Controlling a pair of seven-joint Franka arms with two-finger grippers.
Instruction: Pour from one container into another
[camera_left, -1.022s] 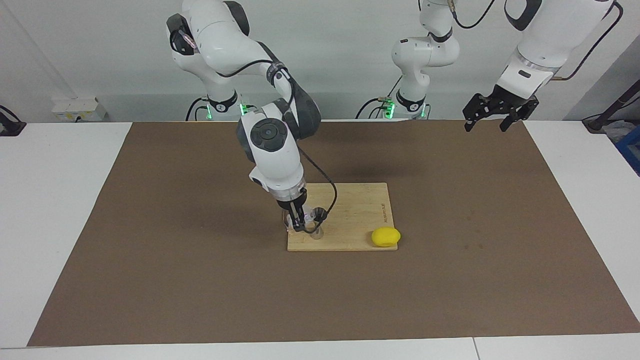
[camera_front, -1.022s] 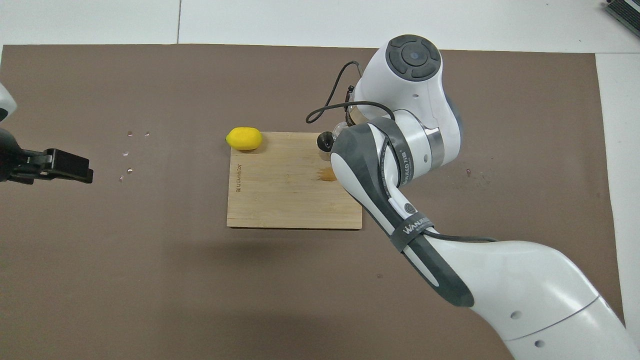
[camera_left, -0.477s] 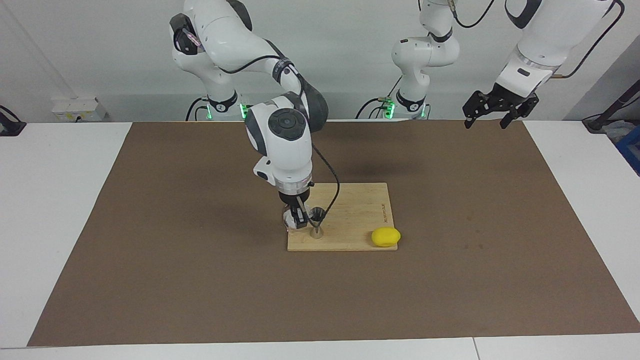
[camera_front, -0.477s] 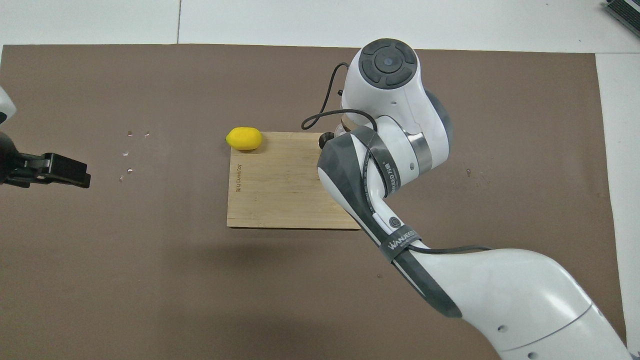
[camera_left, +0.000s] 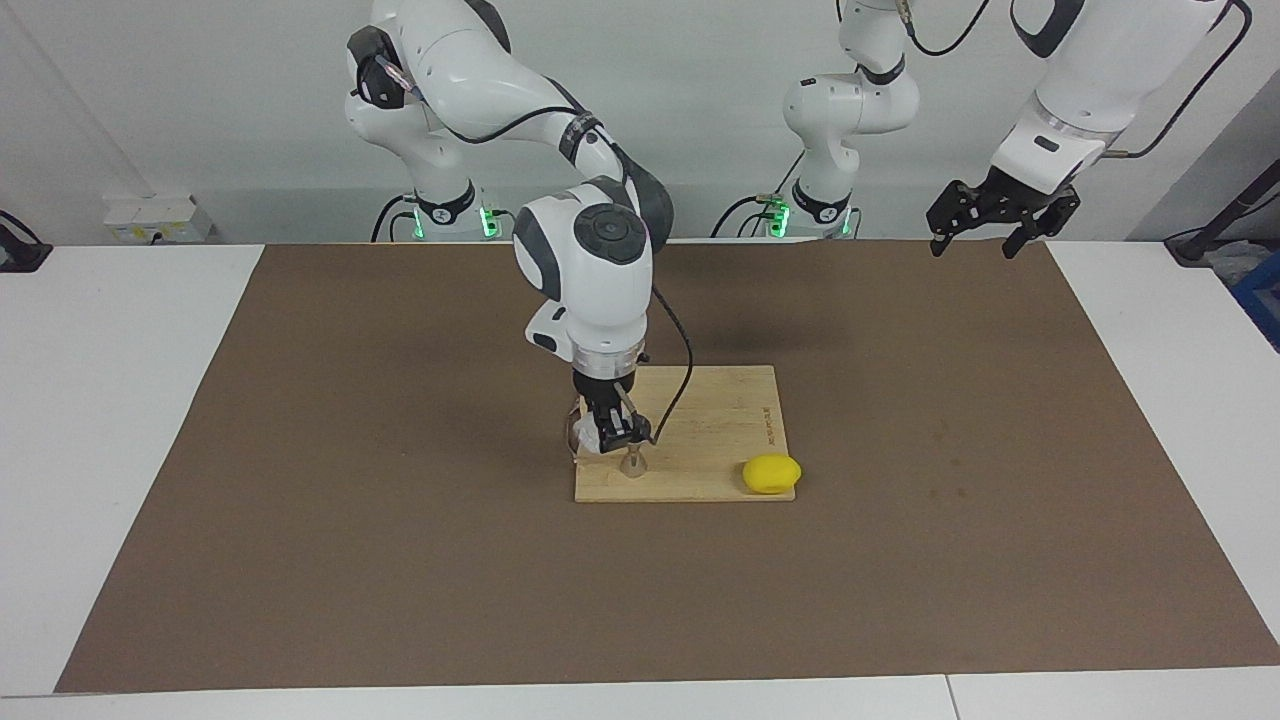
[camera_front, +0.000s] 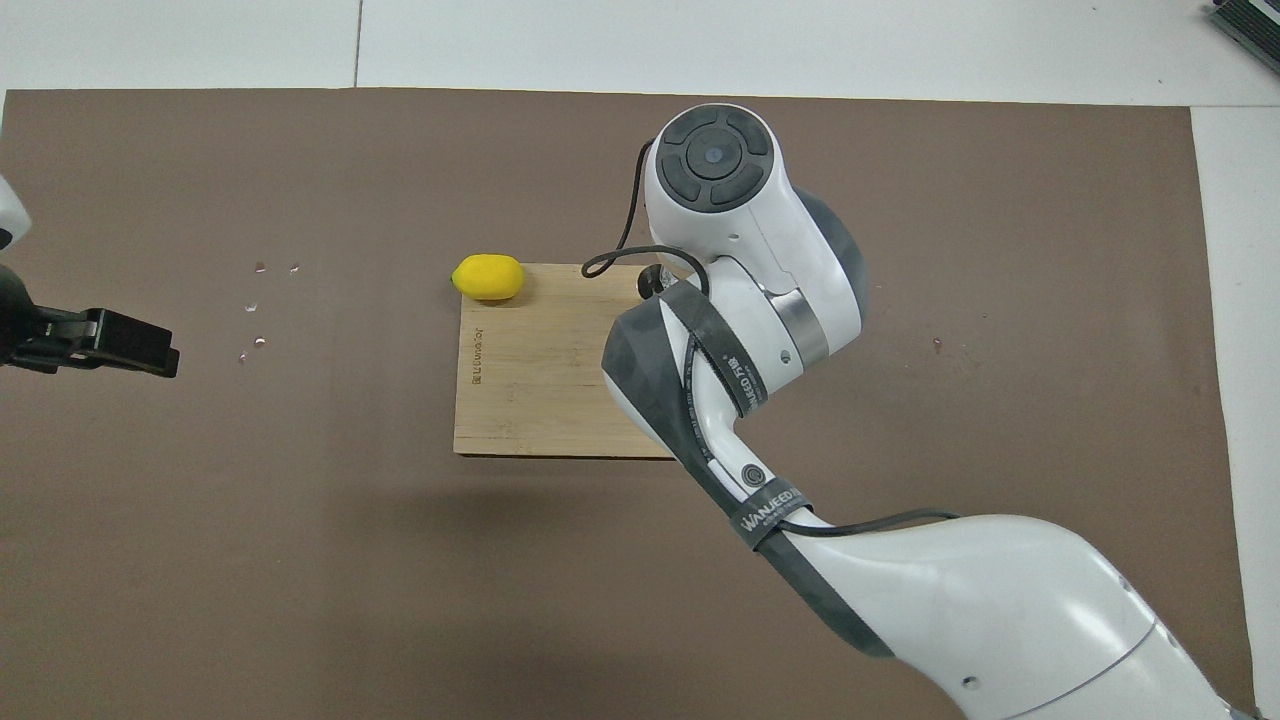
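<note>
The silver jigger (camera_left: 632, 463) stands upright on the wooden board (camera_left: 720, 420), at the corner toward the right arm's end. Only its lower cone shows in the facing view. Its dark mouth peeks out beside the arm in the overhead view (camera_front: 650, 283). My right gripper (camera_left: 614, 436) hangs nearly straight down over the jigger's top. It appears shut on the clear ribbed glass cup (camera_left: 579, 432), which is held low beside the jigger, toward the right arm's end. The arm hides the cup in the overhead view. My left gripper (camera_left: 975, 240) (camera_front: 165, 350) waits open and empty, raised over the mat.
A yellow lemon (camera_left: 771, 474) (camera_front: 487, 277) lies at the board's corner toward the left arm's end, away from the robots. Small drops (camera_front: 255, 300) dot the brown mat (camera_left: 400, 550) near the left gripper.
The right arm's wrist swung toward the left arm's end and the hand stood more upright. Its gripper shifted over the jigger's top. The left gripper barely moved.
</note>
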